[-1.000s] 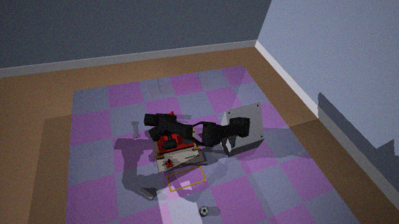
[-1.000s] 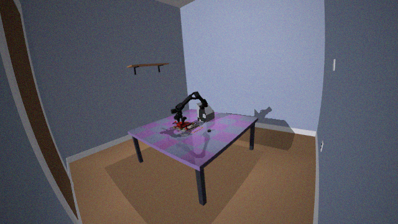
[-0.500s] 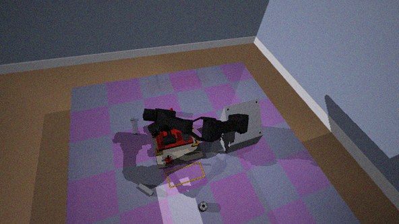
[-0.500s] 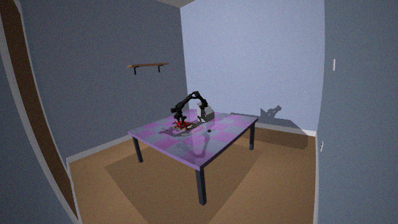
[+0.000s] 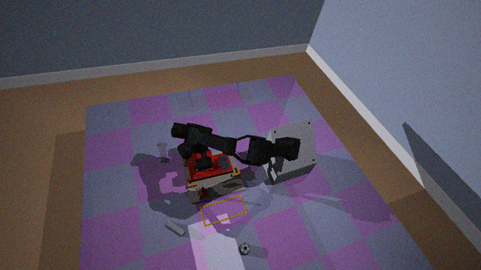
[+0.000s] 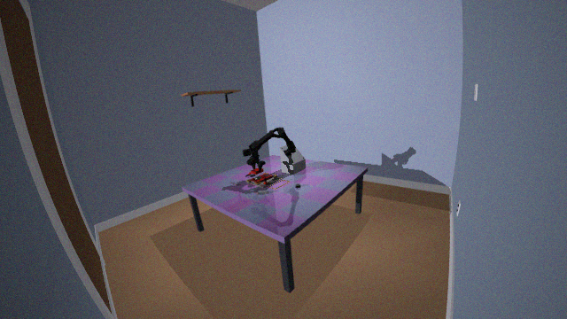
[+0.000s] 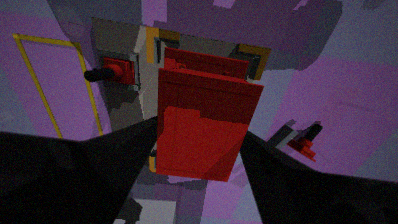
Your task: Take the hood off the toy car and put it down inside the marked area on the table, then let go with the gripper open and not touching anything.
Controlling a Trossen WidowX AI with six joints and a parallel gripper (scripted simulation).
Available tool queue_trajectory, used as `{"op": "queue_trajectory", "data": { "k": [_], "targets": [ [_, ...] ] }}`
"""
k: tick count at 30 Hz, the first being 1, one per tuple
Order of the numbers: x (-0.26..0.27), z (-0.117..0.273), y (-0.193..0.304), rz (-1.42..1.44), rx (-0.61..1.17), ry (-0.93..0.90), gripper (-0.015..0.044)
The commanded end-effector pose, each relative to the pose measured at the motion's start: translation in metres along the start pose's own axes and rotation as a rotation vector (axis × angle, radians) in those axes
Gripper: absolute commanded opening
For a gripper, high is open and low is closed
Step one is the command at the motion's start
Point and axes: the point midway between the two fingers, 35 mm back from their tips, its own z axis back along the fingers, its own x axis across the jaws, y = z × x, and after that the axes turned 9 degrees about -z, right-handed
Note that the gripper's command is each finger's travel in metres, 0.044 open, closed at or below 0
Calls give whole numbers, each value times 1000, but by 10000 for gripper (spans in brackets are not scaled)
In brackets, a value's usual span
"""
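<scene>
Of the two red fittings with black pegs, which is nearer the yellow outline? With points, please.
The left-hand fitting (image 5: pixel 202 193) (image 7: pixel 119 71) in the wrist view: right beside the yellow outline (image 5: pixel 221 202) (image 6: pixel 282 184) (image 7: pixel 50 40). The right-hand fitting (image 7: pixel 303 146) is across the car.

From above, the arm (image 5: pixel 220 142) (image 6: pixel 266 139) covers the far edge of the toy car (image 5: pixel 218 184) (image 6: pixel 268 177) (image 7: pixel 148 95), and the tabletop (image 5: pixel 301 243) (image 6: pixel 248 208) (image 7: pixel 350 95) runs past the bottom edge in front of the car. In the wrist view the hood (image 5: pixel 214 171) (image 6: pixel 254 172) (image 7: pixel 200 135) hides much of the car's middle, while the tool (image 5: pixel 203 163) (image 6: pixel 255 167) (image 7: pixel 200 126) covers one end of the marked area (image 5: pixel 223 211) (image 6: pixel 280 184) (image 7: pixel 57 80) beside it. Fine detail on the car is too small to tell in the exterior view.
</scene>
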Motion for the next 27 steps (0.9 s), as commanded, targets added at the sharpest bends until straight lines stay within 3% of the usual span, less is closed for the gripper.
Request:
{"op": "queue_trajectory", "data": {
  "k": [1,27],
  "targets": [
    [2,13,-3,15,-9,7,0],
    [87,9,16,-22,-4,34,0]
  ]
}}
